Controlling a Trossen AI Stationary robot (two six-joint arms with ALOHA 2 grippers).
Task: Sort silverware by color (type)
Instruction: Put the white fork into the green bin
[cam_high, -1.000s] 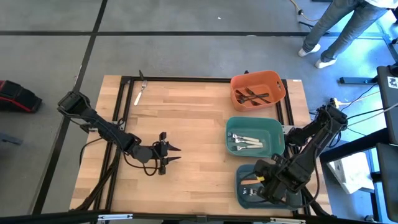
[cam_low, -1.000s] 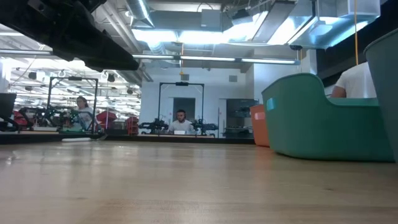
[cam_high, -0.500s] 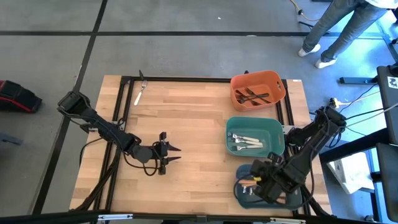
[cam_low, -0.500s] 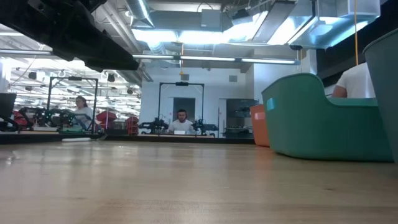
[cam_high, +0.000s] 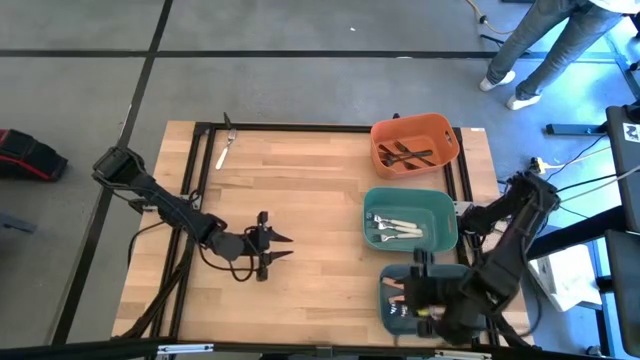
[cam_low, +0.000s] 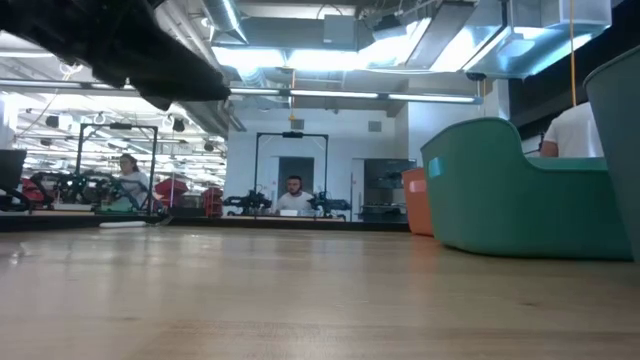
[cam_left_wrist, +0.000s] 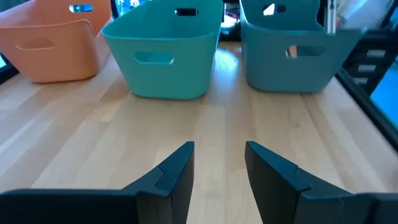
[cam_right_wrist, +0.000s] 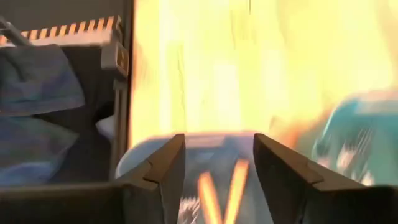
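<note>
1. the right gripper hangs over the dark teal bin, the nearest of three bins; its jaws stand apart with nothing between them, and two orange-handled forks lie in the bin just below.
2. next to that bin is the light teal bin with pale-handled forks, and beyond it the orange bin with dark forks.
3. the left gripper waits above the bare wood, well apart from the dark teal bin, jaws open and empty.
4. two forks still unsorted lie at the far corner of the table, diagonally opposite the dark teal bin, long axes running roughly toward the near edge.
5. my judgement: the left arm is nearer; its jaws point at the bins, away from those forks.
</note>
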